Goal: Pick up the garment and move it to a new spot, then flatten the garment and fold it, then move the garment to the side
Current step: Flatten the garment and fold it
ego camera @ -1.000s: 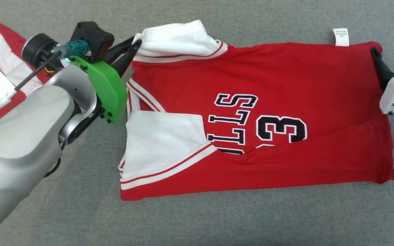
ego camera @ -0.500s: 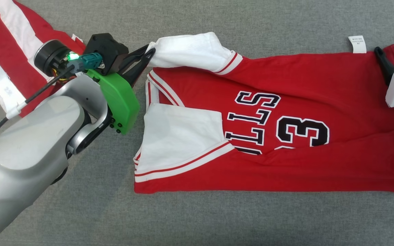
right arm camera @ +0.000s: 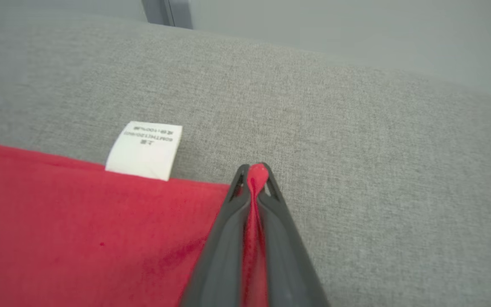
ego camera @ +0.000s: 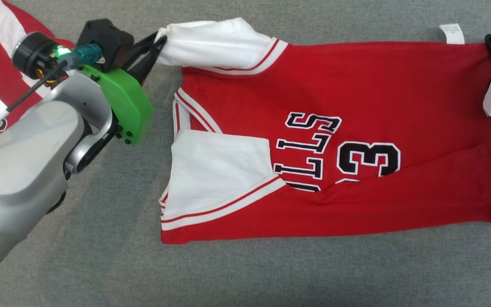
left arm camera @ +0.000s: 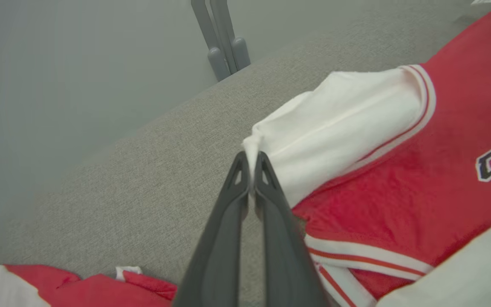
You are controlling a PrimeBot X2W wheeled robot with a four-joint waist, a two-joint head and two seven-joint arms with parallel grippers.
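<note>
Head view, garment [ego camera: 356, 98] corners clamped, grey surface [ego camera: 271, 273] below

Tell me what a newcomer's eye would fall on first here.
The red jersey with white sleeves and a black number 3, spread across the grey fabric surface, dominates the head view. At its upper left the left gripper has its jaws shut on a white sleeve tip; at the upper right corner, beside the white care label, the right gripper pinches the red hem.
</note>
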